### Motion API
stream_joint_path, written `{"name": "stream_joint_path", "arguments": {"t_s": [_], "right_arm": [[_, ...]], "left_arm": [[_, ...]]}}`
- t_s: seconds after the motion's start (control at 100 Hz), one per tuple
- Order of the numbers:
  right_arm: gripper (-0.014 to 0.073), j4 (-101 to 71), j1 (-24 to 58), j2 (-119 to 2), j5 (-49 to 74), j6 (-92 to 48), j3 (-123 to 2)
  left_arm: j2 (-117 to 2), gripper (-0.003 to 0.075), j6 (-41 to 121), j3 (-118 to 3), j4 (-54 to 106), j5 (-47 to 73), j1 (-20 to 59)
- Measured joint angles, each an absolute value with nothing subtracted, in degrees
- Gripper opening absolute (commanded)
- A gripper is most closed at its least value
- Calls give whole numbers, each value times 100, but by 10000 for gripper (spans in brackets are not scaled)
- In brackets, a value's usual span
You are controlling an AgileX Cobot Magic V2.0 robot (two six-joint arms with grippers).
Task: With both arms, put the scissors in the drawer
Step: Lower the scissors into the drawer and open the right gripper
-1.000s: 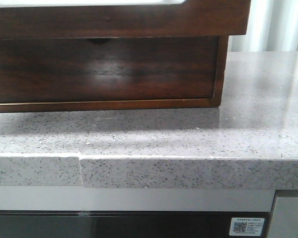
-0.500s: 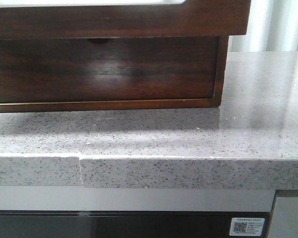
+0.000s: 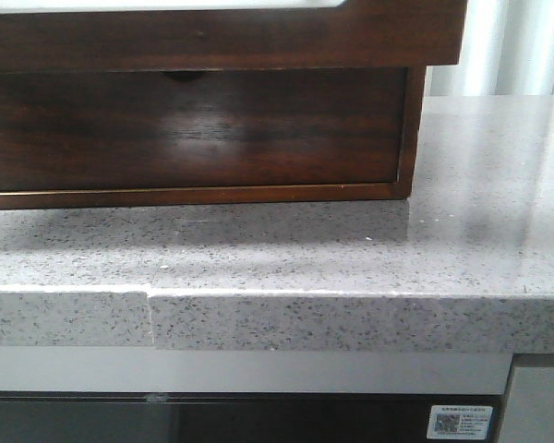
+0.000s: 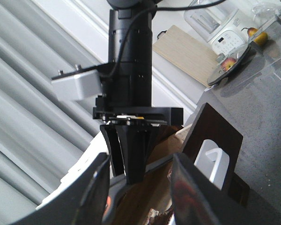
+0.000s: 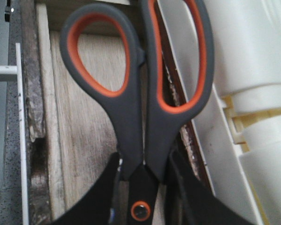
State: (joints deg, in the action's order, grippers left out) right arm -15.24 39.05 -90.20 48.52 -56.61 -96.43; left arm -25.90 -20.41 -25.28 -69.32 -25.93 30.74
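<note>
Right end effector [image 5: 143, 187] grasps grey, orange-lined scissors [image 5: 140, 89] above the pale-floored dark wooden drawer [image 5: 79, 140]; left end effector [image 4: 138, 187] released.

Scissors [image 5: 145, 117]: grey handles, orange-lined loops. Drawer [image 3: 212, 37]: glossy dark brown wood. Countertop [image 3: 351, 268]: grey-white speckled stone. Right gripper [image 5: 143, 187]: black fingers.

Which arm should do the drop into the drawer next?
Right. The right hand already grips the scissors near the pivot, above the drawer's pale wood floor. The left hand is open and carries nothing.
</note>
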Motion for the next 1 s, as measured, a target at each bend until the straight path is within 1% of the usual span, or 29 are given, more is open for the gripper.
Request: {"name": "stream_joint_path", "arguments": {"t_s": [0.4, 0.84, 0.89, 0.94, 1.0], "right_arm": [[-73, -1203, 3913, -9388, 4917, -5932, -9643], [-71, -1176, 3955, -9451, 4965, -5988, -9656], [-59, -1176, 3955, -9451, 4987, -5988, -9656], [-22, -1176, 3959, -9460, 5012, -5988, -9656], [62, -1176, 3969, -9466, 5039, -5988, -9656]], "left_arm": [[-2590, 284, -2041, -2528, -6932, -2593, 3074], [-2590, 284, -2051, -2528, -6932, -2593, 3074], [-2590, 284, -2051, -2528, -6932, -2593, 3074], [-2590, 284, -2051, -2528, -6932, -2593, 3074], [-2590, 284, -2051, -2528, -6932, -2593, 3074]]}}
